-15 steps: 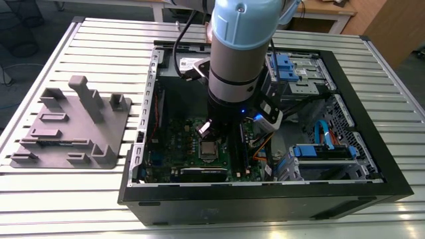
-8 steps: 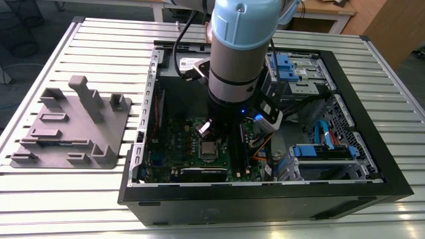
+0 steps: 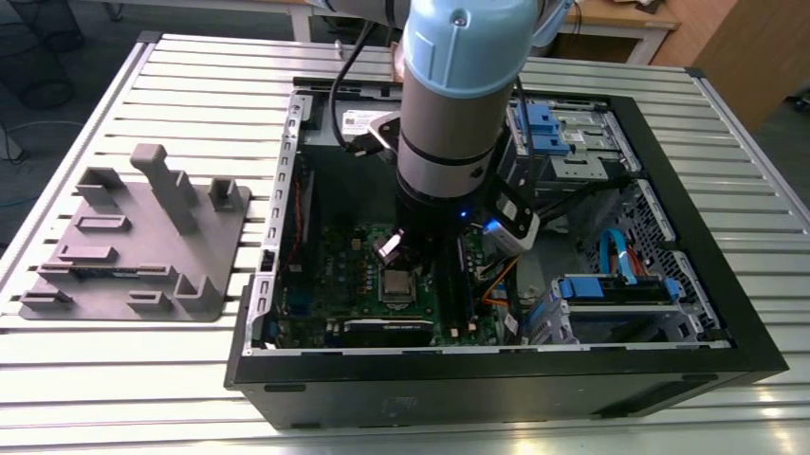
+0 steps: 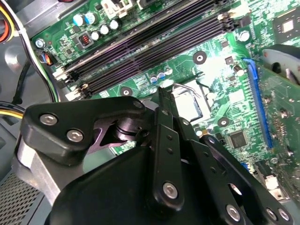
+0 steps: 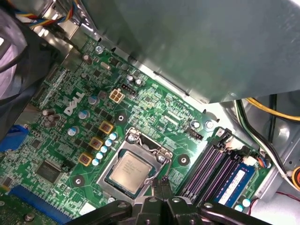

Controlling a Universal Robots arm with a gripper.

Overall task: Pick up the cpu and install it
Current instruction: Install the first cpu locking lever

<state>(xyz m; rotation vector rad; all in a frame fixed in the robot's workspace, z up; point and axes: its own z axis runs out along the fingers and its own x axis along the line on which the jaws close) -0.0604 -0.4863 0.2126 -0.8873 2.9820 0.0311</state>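
One open computer case [image 3: 708, 370] lies on my slatted table [image 3: 190, 379], green motherboard [image 5: 154, 112] inside. I see the cpu [image 5: 130, 171] seated in its socket [image 5: 136, 164], metal frame around it. My gripper [image 5: 161, 182] hovers just over the socket's edge with its fingers pressed together, holding nothing. From the exterior view the arm [image 3: 462, 104] blocks much of the board. Dark memory slots [image 4: 145, 47] run beside the socket; a grey parts fixture [image 3: 139, 237] sits well apart.
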